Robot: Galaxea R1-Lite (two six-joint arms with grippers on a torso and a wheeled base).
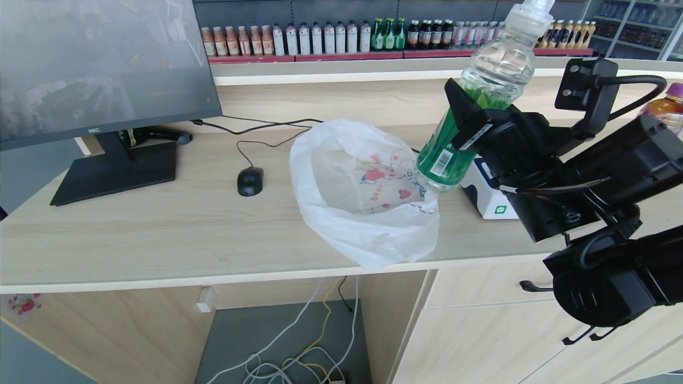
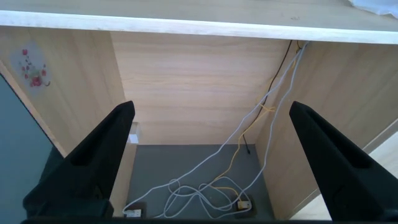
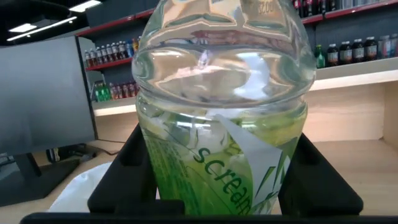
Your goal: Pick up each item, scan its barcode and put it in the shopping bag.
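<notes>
A clear drink bottle (image 1: 480,96) with a green label and white cap hangs tilted above the counter, its barcode facing me. My right gripper (image 1: 472,125) is shut on the bottle (image 3: 221,124) around its green label, just right of the shopping bag. The white plastic shopping bag (image 1: 363,192) lies open on the counter's front edge, with something red-printed inside. My left gripper (image 2: 208,155) is open, low in front of the counter's knee space, with nothing between its fingers.
A white scanner box (image 1: 488,194) stands behind the held bottle. A monitor (image 1: 101,64) on its stand, a black mouse (image 1: 249,181) and cables occupy the counter's left. Another bottle (image 1: 667,106) stands at the far right. Loose cables (image 2: 211,186) lie under the counter.
</notes>
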